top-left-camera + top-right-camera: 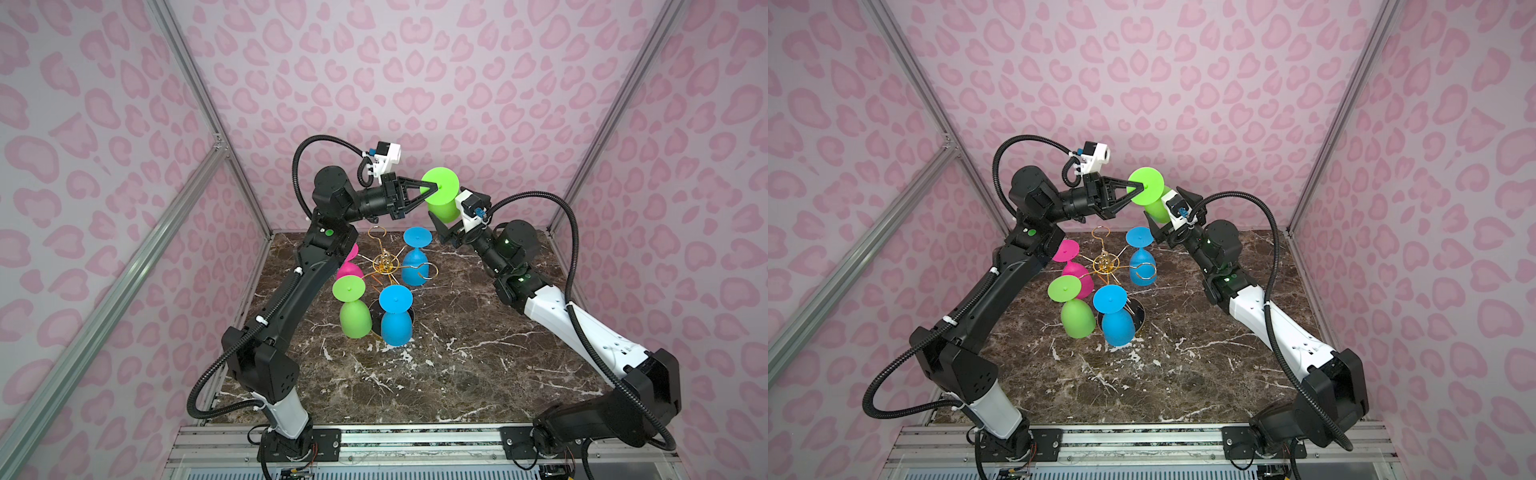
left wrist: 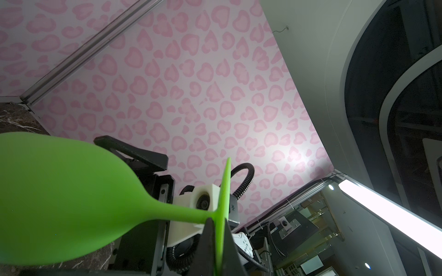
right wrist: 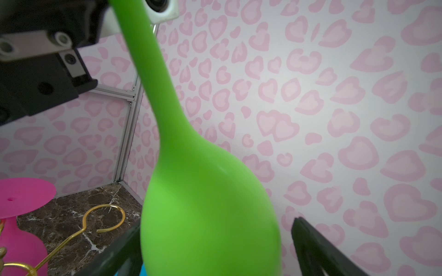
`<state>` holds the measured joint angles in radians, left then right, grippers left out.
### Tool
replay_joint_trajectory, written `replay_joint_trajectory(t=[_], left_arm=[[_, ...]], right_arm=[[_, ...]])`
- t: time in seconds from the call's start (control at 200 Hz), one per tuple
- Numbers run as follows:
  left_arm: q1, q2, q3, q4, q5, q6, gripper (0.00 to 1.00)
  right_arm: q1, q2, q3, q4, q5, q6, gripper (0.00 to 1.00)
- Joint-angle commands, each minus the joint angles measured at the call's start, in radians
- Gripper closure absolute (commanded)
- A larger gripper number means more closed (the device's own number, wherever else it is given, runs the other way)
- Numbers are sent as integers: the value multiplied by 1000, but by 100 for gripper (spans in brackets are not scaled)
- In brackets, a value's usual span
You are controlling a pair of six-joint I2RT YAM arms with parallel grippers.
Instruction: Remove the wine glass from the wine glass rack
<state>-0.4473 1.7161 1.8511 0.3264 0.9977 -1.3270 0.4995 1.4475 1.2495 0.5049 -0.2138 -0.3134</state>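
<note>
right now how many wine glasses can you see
5. One green wine glass in the left gripper; four on the wine glass rack: pink glass, green glass, front blue glass, back blue glass. None seems hidden.

My left arm [image 1: 286, 303] climbs from the counter's near edge, wrist level and pointing right. My left end effector [image 1: 434, 189] is pinched tight on the foot of the green wine glass [image 1: 446, 183]. My right arm [image 1: 557, 316] reaches up and inward, its end effector [image 3: 216, 222] spread wide astride the bowl, one finger [image 3: 311, 239] clear of it.
</note>
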Motion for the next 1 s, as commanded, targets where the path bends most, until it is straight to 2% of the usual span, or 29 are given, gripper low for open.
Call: replay_joint_trajectory(t=[0.0, 0.385, 0.665, 0.82, 0.935, 0.995], left_arm=[[-1, -13, -4, 61, 2, -12, 96], [-1, -1, -6, 96, 4, -55, 96], [5, 14, -12, 149, 4, -105, 96], [10, 14, -13, 155, 1, -112, 86], [10, 13, -13, 153, -4, -108, 74], [12, 11, -13, 155, -6, -106, 64]], right_arm=[[-3, 15, 12, 58, -16, 22, 7], [-7, 36, 19, 56, -58, 38, 22], [-7, 12, 7, 37, -66, 47, 26], [-6, -18, 4, -18, -72, 47, 26], [-6, -39, 2, -64, -70, 44, 28], [-8, -47, 4, -89, -70, 43, 29]])
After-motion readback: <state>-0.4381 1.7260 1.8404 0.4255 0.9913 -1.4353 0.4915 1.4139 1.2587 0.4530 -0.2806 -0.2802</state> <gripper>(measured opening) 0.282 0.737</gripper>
